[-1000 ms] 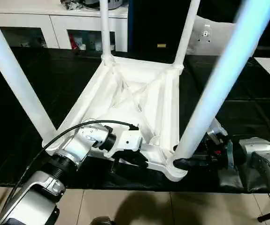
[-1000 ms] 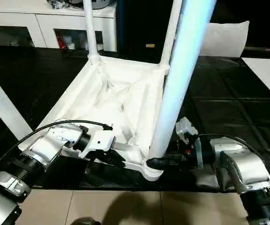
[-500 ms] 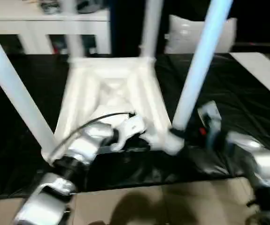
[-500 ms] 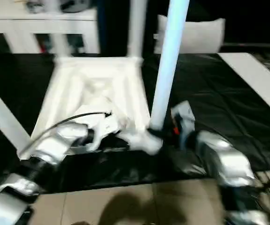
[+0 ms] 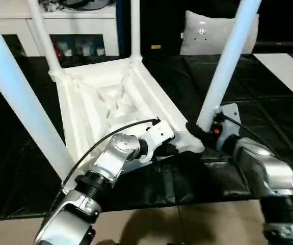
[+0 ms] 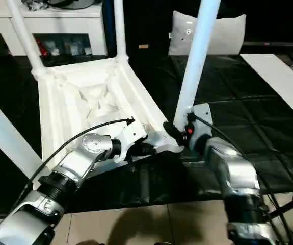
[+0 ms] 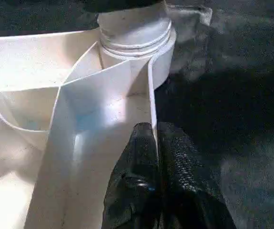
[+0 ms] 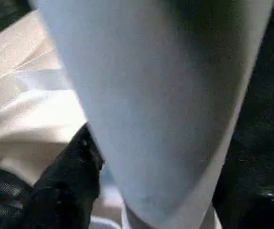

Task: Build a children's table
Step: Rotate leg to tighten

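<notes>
The tabletop (image 5: 110,102) lies upside down on the black mat (image 5: 268,97), and since a second ago it has swung: its near corner, then pointing toward the camera's right, now sits higher in the head views, with the long side running diagonally away to the left. All four legs stand in their sockets as before. The near right leg (image 5: 228,61) has shifted with the top and leans less across the view.

The left gripper (image 7: 158,162) is pressed together on the thin rim of the tabletop just short of the corner socket (image 7: 134,36), as it was a second ago. The right gripper (image 6: 179,133) is at the foot of the near right leg; one black finger (image 8: 75,167) lies against the tube, but whether the fingers clamp it cannot be told.

No readable writing shows; a small yellow tag (image 5: 158,47) sits on the dark panel behind, too small to read.

The tabletop's near corner is close to the mat's front edge, with tiled floor (image 5: 187,224) beyond. Open mat lies to the right of the right arm. A white cabinet (image 5: 80,30) and a grey cushion (image 5: 207,33) stand behind, well apart from the legs.
</notes>
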